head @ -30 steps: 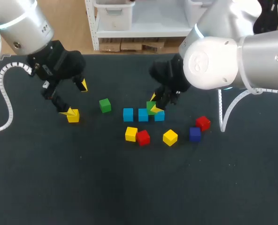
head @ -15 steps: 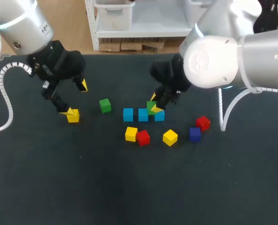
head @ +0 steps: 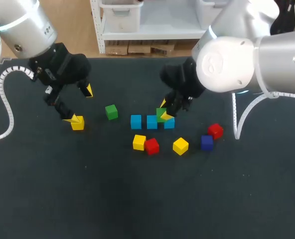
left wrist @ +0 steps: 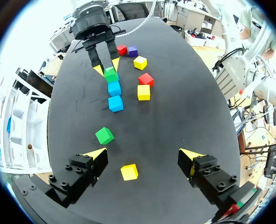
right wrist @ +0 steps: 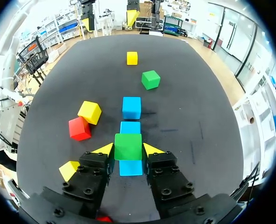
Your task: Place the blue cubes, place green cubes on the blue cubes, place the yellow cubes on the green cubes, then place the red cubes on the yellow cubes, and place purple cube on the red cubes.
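Right claw [head: 163, 110] is clenched on a green cube [head: 160, 114], one finger on each of two opposite faces, over the row of three blue cubes [head: 152, 121] mid-table. In the right wrist view the cube straddles the seam between the two blue cubes nearest that claw instead of sitting on one. I read that as bridging, so that layer rests on two supports. Can't tell if it's seated or a hair above.

The fingers stand across the row, not along it, so releasing spreads them clear of the blues.

Left claw [head: 81, 104] is released, fingers wide, hanging over a yellow cube [head: 77, 123] toward the left edge. The cube lies between the fingers, untouched. Looks like staging for the yellow layer, well apart from the right arm.

Room:
- Second green cube [head: 111, 111] lies near the row's left end with bare table all round, so it's an easy pick.
- On the robot's side of the row a yellow/red pair [head: 145, 144] sits touching, with another yellow [head: 180, 146] near the right claw's finger on that side. Open modestly.
- Purple cube [head: 207, 142] and a red cube [head: 216, 130] lie toward the right edge.
- The far side of the row is open, so that's the best exit. There's wide bare table toward the near edge.
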{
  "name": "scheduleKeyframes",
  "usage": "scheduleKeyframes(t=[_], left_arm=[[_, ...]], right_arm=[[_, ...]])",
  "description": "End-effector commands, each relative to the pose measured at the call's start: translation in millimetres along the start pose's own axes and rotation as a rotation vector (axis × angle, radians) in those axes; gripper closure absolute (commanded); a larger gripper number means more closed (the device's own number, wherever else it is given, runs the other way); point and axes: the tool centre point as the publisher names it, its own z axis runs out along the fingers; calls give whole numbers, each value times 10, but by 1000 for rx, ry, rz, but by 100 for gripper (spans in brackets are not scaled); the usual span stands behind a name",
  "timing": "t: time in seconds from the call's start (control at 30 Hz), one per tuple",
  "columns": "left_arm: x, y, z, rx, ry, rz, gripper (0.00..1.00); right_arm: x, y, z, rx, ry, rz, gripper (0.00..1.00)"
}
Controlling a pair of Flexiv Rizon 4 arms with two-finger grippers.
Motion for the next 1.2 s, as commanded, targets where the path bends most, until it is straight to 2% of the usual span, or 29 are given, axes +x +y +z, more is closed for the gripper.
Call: scheduleKeyframes(t=[0.03,0.3,0.47,0.5,0.6,0.63,0.67,0.87,1.03,1.2], left_arm=[[9,6,-1,1,-1,2,0],[9,6,-1,1,-1,2,0],[9,6,-1,1,-1,2,0],[9,6,-1,1,-1,2,0],[9,6,-1,1,-1,2,0],[9,6,-1,1,-1,2,0],[9,6,-1,1,-1,2,0],[9,6,-1,1,-1,2,0],[9,6,-1,1,-1,2,0],[9,6,-1,1,-1,2,0]], right_arm=[[-4,-20,9,-4,-2,0,68],[-17,-24,19,-6,-4,-1,65],[-26,-23,31,-10,-4,-2,56],[-27,-23,32,-12,-4,-1,51],[-26,-23,33,-13,-3,1,20],[-26,-23,33,-14,-2,2,5],[-23,-26,32,-15,-2,3,0],[-4,-26,-49,-12,7,19,0],[23,1,-220,-4,-5,19,0],[80,73,-424,-25,-89,-23,0]])
